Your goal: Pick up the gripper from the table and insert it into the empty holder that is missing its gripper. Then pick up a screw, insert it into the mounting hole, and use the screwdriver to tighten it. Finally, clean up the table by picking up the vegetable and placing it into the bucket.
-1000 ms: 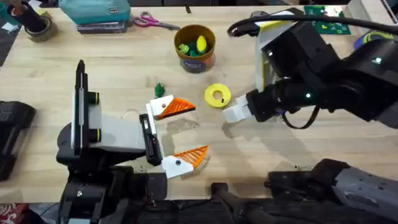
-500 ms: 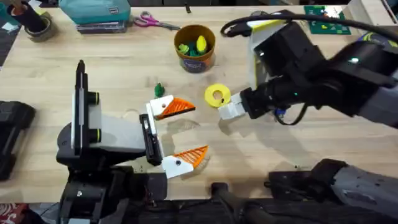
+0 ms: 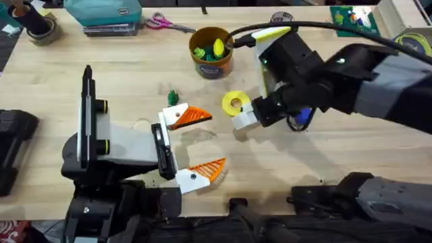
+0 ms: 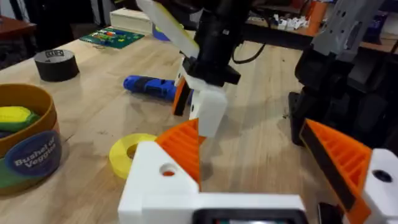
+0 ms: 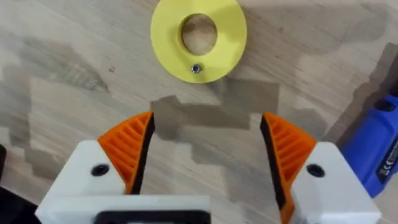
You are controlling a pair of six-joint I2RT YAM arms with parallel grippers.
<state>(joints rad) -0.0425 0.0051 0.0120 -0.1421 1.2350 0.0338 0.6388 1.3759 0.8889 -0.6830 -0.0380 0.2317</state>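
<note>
My right gripper (image 3: 246,116) hovers open just right of a flat yellow disc (image 3: 235,103) with a hole. In the right wrist view the disc (image 5: 198,38) lies ahead of the orange pads (image 5: 127,149), and a small screw (image 5: 195,68) sits on its rim. The blue screwdriver (image 3: 302,118) lies partly under the right arm. My left gripper (image 3: 202,143) rests open near the front edge. The dark green vegetable (image 3: 173,96) lies just beyond its far finger. The mustard bucket (image 3: 211,50) stands at the back. The loose gripper and the holder are out of view.
The bucket holds yellow and light green toy foods. Scissors (image 3: 165,23), a teal box (image 3: 101,13) and a tape roll (image 3: 40,28) line the back left. A green board (image 3: 351,19) lies at the back right. A black tape roll (image 4: 56,62) lies beyond the screwdriver (image 4: 149,87).
My right arm has swung left and slightly back, bringing its gripper close to the yellow disc. The left arm has stayed still.
</note>
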